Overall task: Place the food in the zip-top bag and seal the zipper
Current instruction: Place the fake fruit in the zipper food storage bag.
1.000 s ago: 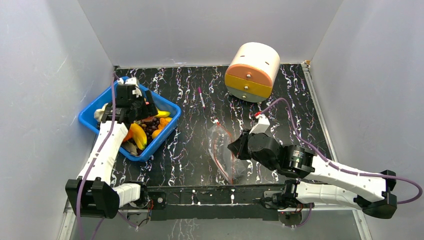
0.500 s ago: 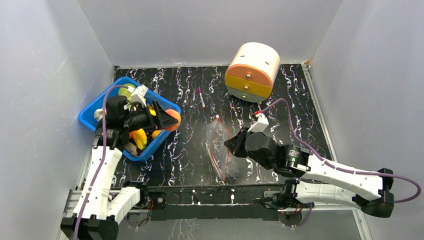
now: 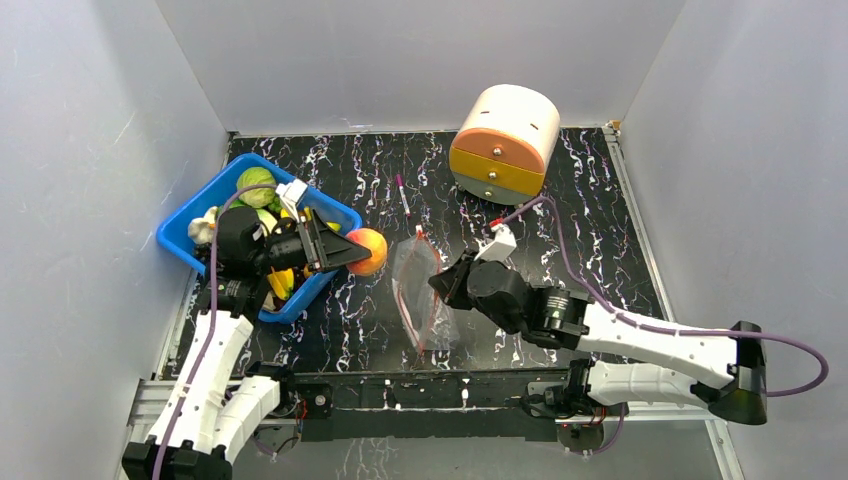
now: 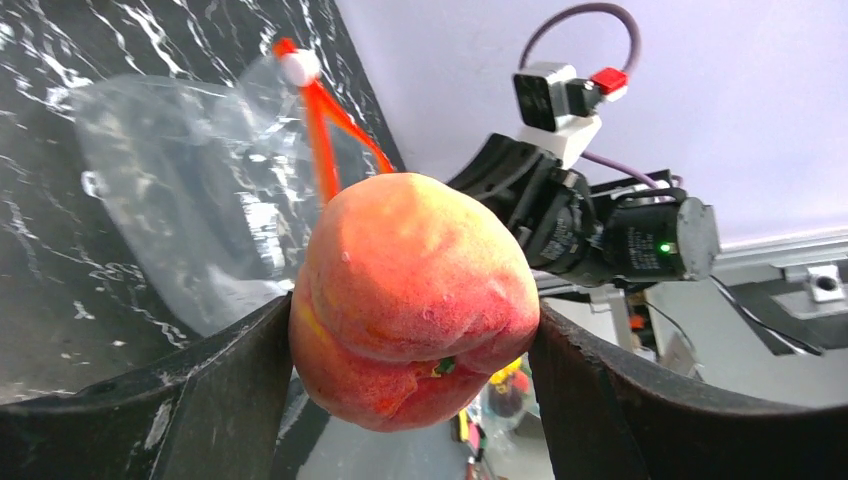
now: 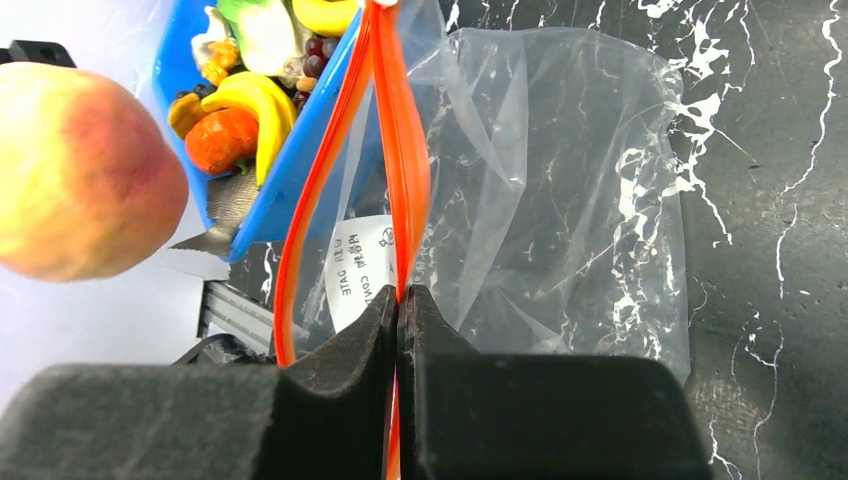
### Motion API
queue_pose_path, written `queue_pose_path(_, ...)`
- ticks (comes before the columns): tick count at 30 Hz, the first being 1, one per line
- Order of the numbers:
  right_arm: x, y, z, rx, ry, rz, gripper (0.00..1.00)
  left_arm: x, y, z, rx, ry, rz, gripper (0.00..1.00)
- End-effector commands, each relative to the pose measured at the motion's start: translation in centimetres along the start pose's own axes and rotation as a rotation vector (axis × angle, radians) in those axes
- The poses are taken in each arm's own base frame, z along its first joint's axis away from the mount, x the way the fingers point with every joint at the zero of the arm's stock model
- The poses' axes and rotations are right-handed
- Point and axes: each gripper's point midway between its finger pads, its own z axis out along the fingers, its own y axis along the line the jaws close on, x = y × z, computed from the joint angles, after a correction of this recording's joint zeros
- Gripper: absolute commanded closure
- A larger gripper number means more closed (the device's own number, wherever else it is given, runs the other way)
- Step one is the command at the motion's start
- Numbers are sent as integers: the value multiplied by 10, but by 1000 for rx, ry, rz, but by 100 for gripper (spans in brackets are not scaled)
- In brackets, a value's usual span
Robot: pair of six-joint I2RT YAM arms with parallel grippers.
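Early stage: left claw (image 3: 350,250), spread wide, holds a round orange-red toy fruit (image 3: 367,250) between blue plastic bin (image 3: 180,250) and clear crinkly zip-top bag (image 3: 418,292); right claw (image 5: 398,298), closed, pinches the bag's red-orange zipper strip (image 5: 401,170). Bag apparently empty, unsealed.

Orange-red peach (image 3: 366,250) aloft beside open clear bag (image 3: 413,288).

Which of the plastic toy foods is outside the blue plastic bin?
The round orange-red toy peach: the left gripper holds it in the air, between the bin and the clear zip-top bag; the others lie in the bin.
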Motion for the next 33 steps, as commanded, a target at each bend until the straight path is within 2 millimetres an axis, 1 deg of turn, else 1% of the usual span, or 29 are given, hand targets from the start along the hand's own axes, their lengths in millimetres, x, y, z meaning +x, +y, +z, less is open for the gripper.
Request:
queue_pose_path(1, -20, 33, 10, -69, -73, 49, 100, 8, -31, 3, 120, 47, -2, 60)
queue_pose_path(5, -17, 44, 20, -85, -61, 43, 100, 21, -37, 14, 165, 90, -10, 60)
queue_pose_path(8, -15, 49, 22, -94, -51, 38, 100, 33, -33, 24, 164, 109, -16, 60)
queue_pose_path(11, -15, 53, 21, -118, -52, 50, 100, 46, -17, 32, 126, 135, -33, 60)
queue_pose_path(14, -18, 56, 17, -135, -55, 59, 100, 56, 5, 36, 66, 163, -53, 61)
queue_pose_path(16, -22, 58, 14, -149, -60, 53, 100, 57, 21, 39, 13, 157, -53, 61)
queue_pose_path(19, -25, 58, 9, -157, -67, 41, 100, 59, 38, 40, -58, 159, -44, 62)
queue_pose_path(20, -23, 54, 10, -139, -61, 33, 100, 58, 51, 39, -138, 151, -40, 63)
queue_pose_path(21, -20, 54, 11, -145, -54, 27, 100, 58, 57, 37, -176, 152, -22, 63)
queue_pose_path(22, -16, 62, 10, -198, -37, 13, 100, 58, 63, 36, -220, 161, -16, 63)
queue_pose_path(25, -11, 67, 12, -242, -31, -27, 100, 58, 74, 34, -283, 172, -19, 62)
queue_pose_path(27, -10, 76, 10, -289, -23, -45, 100, 59, 75, 33, -299, 188, -37, 60)
queue_pose_path(28, -8, 77, 11, -296, -18, -52, 100, 59, 73, 33, -295, 194, -38, 59)
queue_pose_path(29, -7, 76, 12, -295, -16, -57, 100, 59, 69, 33, -285, 195, -38, 51)
queue_pose_path(30, -6, 76, 13, -294, -15, -59, 100, 59, 66, 33, -270, 193, -44, 39)
queue_pose_path(31, -5, 76, 13, -296, -14, -59, 100, 60, 59, 34, -234, 201, -56, 30)
queue_pose_path(33, -4, 75, 14, -291, -12, -60, 100, 61, 48, 34, -190, 206, -71, 24)
